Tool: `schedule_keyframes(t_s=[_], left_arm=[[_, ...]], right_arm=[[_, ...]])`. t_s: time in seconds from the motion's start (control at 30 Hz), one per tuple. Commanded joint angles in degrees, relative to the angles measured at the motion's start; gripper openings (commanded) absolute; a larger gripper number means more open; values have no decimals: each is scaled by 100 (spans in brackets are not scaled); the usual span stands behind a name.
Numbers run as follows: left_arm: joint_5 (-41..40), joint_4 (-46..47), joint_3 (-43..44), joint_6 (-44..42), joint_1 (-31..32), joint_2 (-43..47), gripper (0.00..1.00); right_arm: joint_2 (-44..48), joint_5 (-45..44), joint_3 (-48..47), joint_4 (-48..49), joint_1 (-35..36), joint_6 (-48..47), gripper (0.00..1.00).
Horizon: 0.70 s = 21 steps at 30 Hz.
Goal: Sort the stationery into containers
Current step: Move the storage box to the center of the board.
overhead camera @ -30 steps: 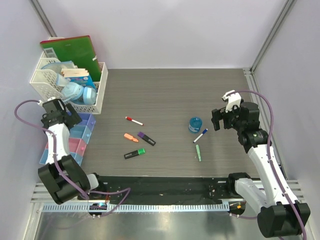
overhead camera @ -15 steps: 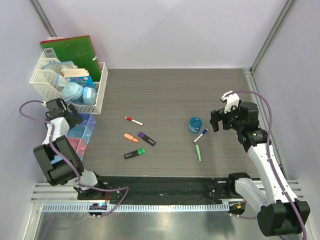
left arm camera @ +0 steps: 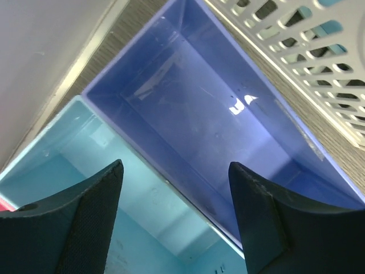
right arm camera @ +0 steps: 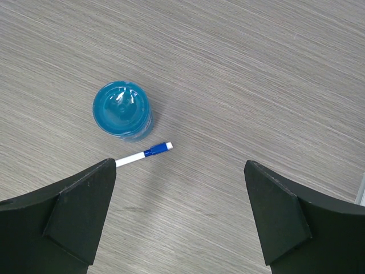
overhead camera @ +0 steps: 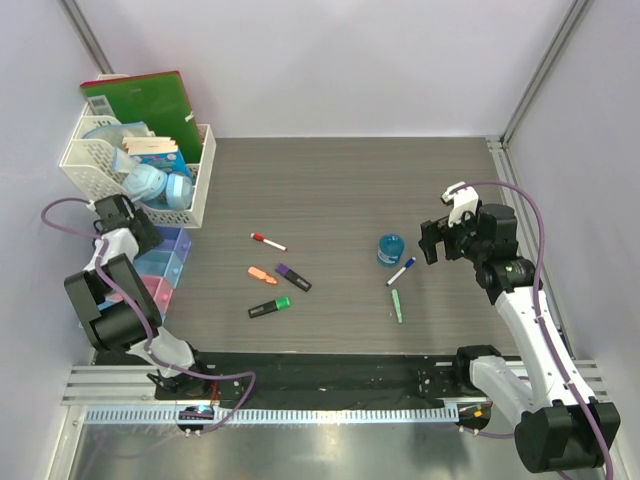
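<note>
- The left gripper [left arm camera: 175, 168] is hanging far left of the round blue tape roll [overhead camera: 390, 249], above the containers [overhead camera: 160, 268]. Its fingers are standing apart with nothing between them and are touching nothing. The purple bin [left arm camera: 171, 108] and light blue bin [left arm camera: 74, 148] below it are showing no contents.
- The white basket [overhead camera: 140, 170] is sitting far left of the roll, just beyond that gripper. A careless swing from here risks clipping its lattice.
- The red-capped marker [overhead camera: 267, 241], orange highlighter [overhead camera: 262, 274], purple-black highlighter [overhead camera: 293, 277] and green-black highlighter [overhead camera: 269, 307] are lying loose on the table, left of the roll and well apart from it. None is sorted yet.
- The blue-capped marker [overhead camera: 401, 271] is lying just beside the roll, on its near right side. The pale green pen [overhead camera: 397, 305] is lying past it, toward the arm bases.
- The right gripper [right arm camera: 179, 164] is hovering just right of the roll, jaws spread wide, holding nothing and touching nothing.
- Risk, as judged: with marker and roll lying so close together, a closing grip may catch both or knock the roll. The slim marker, lying flat, may roll off the fingers.
</note>
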<state>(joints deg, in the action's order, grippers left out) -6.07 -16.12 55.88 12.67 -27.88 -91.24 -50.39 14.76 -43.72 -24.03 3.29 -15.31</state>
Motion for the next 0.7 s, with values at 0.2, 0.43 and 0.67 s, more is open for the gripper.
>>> schedule_keyframes(t_s=[0.2,0.43,0.67], left_arm=[[861,206,-349,-712,151,493,70],[914,-5,-578,-1213,511,686,62],[949,-225,-780,-1688,872,827,52]], right_arm=[[135,88,-224,100,-4,90,100],[196,88,-215,100,-4,98,100],[232,70,-198,92,-4,98,100]])
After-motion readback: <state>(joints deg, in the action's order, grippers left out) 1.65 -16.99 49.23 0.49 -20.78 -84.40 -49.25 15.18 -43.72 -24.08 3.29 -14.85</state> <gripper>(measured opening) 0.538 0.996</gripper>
